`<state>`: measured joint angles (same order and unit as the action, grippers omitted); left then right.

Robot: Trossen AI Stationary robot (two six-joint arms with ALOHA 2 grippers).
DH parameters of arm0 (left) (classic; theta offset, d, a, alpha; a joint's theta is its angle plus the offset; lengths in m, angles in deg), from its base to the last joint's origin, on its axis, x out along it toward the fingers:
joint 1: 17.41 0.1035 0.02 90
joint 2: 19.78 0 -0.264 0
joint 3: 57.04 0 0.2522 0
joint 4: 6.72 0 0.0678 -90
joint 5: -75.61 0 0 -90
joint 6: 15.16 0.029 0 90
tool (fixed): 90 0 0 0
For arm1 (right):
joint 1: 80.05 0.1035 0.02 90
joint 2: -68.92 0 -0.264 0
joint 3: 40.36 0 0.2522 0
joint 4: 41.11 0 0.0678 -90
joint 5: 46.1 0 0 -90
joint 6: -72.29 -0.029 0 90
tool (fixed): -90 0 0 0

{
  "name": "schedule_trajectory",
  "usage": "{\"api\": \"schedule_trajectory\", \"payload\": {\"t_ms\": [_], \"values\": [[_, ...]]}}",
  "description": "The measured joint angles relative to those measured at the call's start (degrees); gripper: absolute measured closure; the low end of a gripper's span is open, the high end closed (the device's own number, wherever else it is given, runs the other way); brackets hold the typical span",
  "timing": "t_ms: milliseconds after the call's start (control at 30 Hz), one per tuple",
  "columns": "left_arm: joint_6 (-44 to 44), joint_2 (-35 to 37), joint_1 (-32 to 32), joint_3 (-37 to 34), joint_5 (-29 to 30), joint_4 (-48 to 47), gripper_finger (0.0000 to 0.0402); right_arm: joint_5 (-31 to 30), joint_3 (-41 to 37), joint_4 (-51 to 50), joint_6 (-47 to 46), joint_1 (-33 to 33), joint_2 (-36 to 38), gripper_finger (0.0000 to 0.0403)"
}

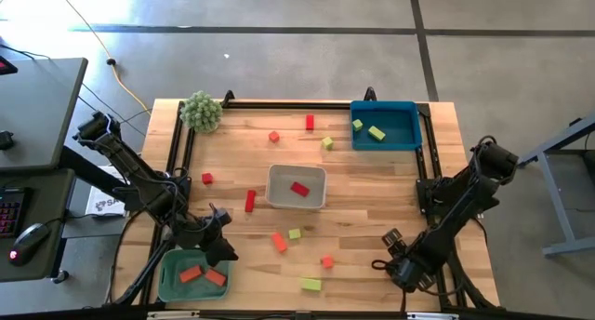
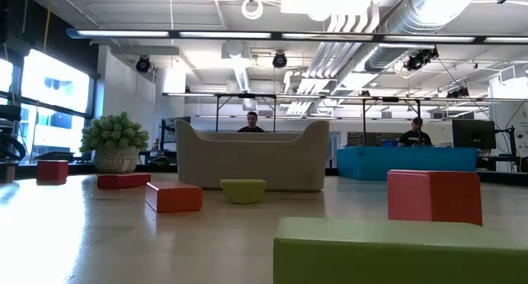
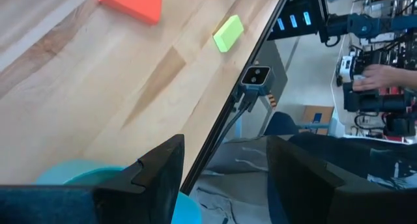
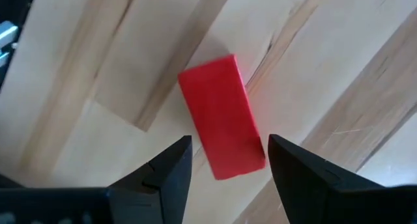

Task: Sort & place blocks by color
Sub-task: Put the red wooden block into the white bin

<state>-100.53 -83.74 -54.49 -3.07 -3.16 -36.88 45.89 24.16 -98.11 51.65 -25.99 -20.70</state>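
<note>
Along the near edge, the left gripper (image 3: pixel 225 140) hangs with its fingers spread over the rim of the green plastic tray (image 1: pixel 167 281), which holds two orange-red blocks (image 1: pixel 191 273). At the near right corner the right gripper (image 4: pixel 230 142) stands open and empty above a red bar-shaped block (image 4: pixel 223 116) lying on the wooden table (image 1: pixel 372 194). Farther in, a yellow-green bar (image 1: pixel 310 285), an orange-red cube (image 1: pixel 327 261) and a red bar (image 1: pixel 250 200) lie loose before the grey tray (image 1: pixel 316 203) holding one red block (image 1: pixel 298 188), and at the far side the blue tray (image 1: pixel 409 143) holds two yellow-green blocks (image 1: pixel 376 132).
</note>
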Motion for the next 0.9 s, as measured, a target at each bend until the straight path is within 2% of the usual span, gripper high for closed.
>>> {"api": "schedule_trajectory", "payload": {"t_ms": [300,367,533,700,900], "values": [[-0.02,0.00,0.00,0.00,0.12,-0.01,0.0195,-0.01,-4.93,5.41,-2.89,0.00,0.00,0.0218],[0.00,0.00,0.00,0.00,0.14,-0.02,0.0195,-0.01,-5.30,5.66,-4.80,-0.07,0.00,0.0232],[-0.02,0.00,-0.01,0.00,0.60,0.00,0.0195,0.24,-4.77,7.10,-7.67,-0.07,-0.02,0.0297],[1.33,0.00,0.12,0.00,2.15,-0.04,0.0195,0.84,-4.69,11.18,-10.69,-0.45,-0.02,0.0297],[3.30,0.00,2.61,0.00,2.28,-0.04,0.0195,1.56,-4.67,11.24,-15.15,-2.17,-0.02,0.0297]]}}
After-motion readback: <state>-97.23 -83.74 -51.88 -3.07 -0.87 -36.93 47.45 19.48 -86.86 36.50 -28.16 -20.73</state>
